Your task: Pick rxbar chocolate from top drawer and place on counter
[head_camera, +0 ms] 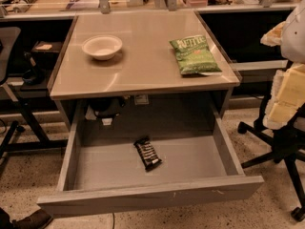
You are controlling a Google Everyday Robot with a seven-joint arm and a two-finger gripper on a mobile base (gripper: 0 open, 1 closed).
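Rxbar point(147, 153) lies flat on the floor of the open drawer point(152, 194), about at the middle between its left and right walls and a little nearer to its back than to its front panel. The bar is turned at an angle to the drawer walls and touches none of them. It is the only thing inside the drawer. The gripper is partly seen at the upper right edge of the camera view, and its fingers are apart. I judge that the step in hand is the reach into the drawer. To do it well, the gripper should come down from above the drawer, turn to match the angle of the bar, and close across its narrow width, because the wrapper is thin and lies flat. The counter point(143, 61) is just above the back part of the drawer. On it, above the drawer's left side, stands a white bowl point(102, 46) that looks empty, and above the drawer's right side lies a green bag point(194, 55). Bare surface is between them for the bar.
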